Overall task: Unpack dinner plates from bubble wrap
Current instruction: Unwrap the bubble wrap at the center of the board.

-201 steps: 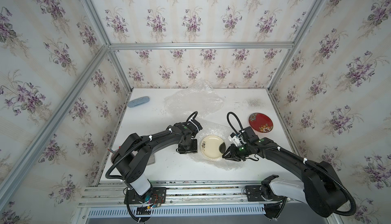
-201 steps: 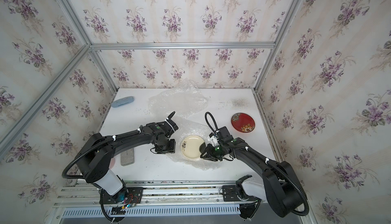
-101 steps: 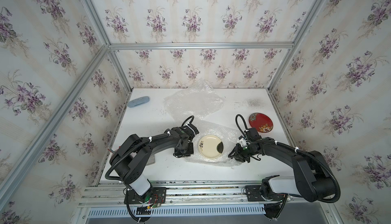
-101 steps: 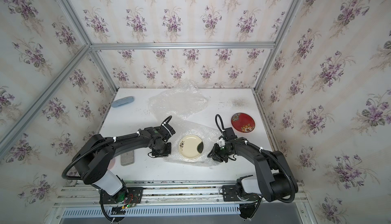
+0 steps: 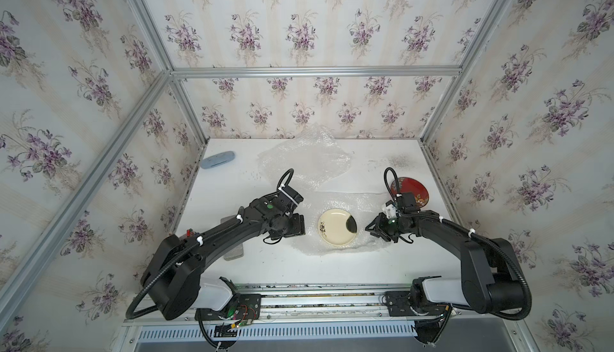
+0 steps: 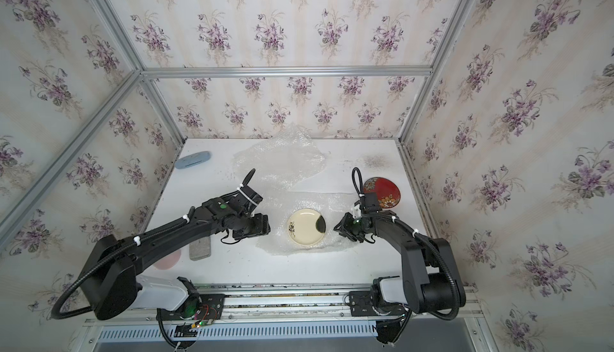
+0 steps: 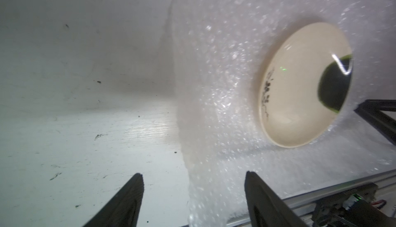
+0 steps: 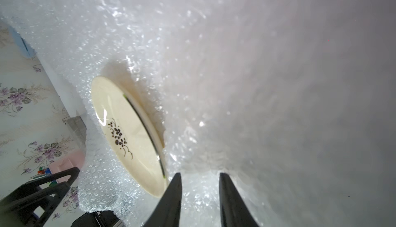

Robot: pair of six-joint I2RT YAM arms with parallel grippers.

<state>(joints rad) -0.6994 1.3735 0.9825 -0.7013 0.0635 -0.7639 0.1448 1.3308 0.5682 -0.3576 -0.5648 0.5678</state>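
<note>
Left wrist view: small round cream plate with a dark floral sprig and a dark patch at one rim (image 7: 304,84), face up and uncovered on a flat sheet of clear, whitish bubble wrap (image 7: 225,108); bare white bench (image 7: 75,140) beside the sheet's edge.
State of the left tool (image 7: 194,174): jaws wide apart, gripping nothing, poised over the wrap's edge with one finger above bench and one above wrap; apart from the plate.
State of the right tool (image 8: 200,174): jaws a narrow way apart, nothing visibly pinched; low over the wrap on the plate's far side, just beside its rim.
Both top views: cream plate near the front middle of the bench, between the two tools; second crumpled sheet (image 5: 305,161) of the same wrap lying empty toward the back; dark red round plate with painted flowers (image 5: 412,189) unwrapped near the right edge; pale blue oval object (image 5: 217,160) at the back left.
Step in hand, as judged: lifting the cream plate clear of its opened sheet.
Doing it well: pin the wrap flat with the left tool near its edge; widen the right tool; press one finger down into the soft wrap to slip under the rim, the other finger on the rim's upper face; close gently, lift level, set down on bare bench.
Handling, as judged: glazed, shallow, likely slippery; thin rim offers little purchase.
Risk: wrap clinging and rising with the plate, or the plate sliding away from a one-sided push.
</note>
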